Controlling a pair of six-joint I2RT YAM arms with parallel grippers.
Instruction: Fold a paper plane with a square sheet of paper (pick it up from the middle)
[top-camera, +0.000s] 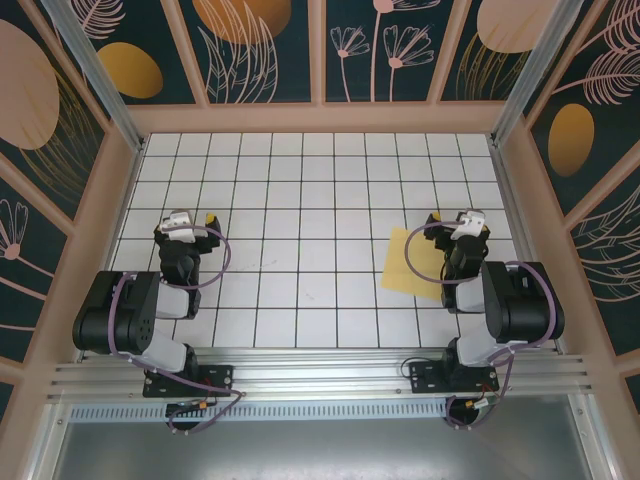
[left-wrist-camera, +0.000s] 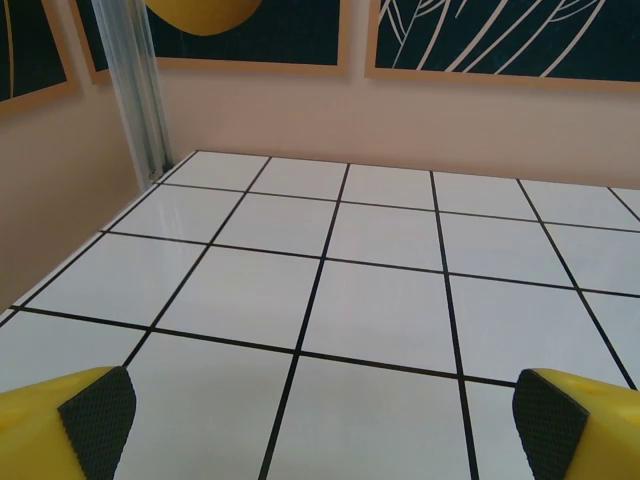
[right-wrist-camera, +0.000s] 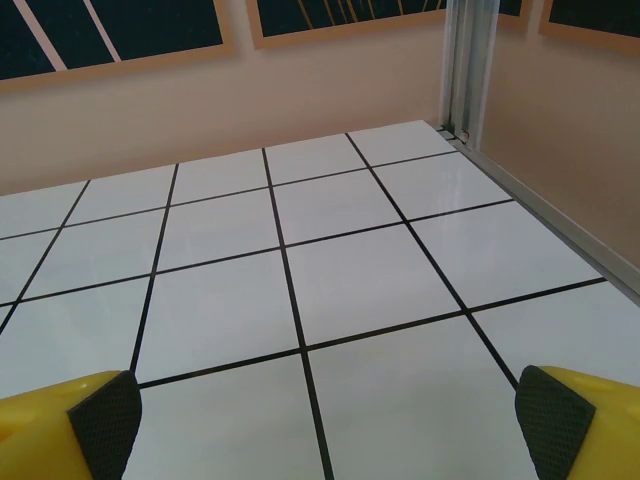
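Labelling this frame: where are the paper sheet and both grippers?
square sheet of paper (top-camera: 397, 262), top external view, bare left half.
left gripper (left-wrist-camera: 325, 425), left wrist view, midway between fingertips.
right gripper (right-wrist-camera: 330, 430), right wrist view, midway between fingertips.

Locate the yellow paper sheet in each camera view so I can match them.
Top external: square sheet of paper lies flat right of centre, partly hidden by the right arm.
Left wrist: bare grid tiles ahead of the open left hand.
Right wrist: bare grid tiles ahead of the open right hand.
Shared landmark: the grid tiles and the peach back wall.
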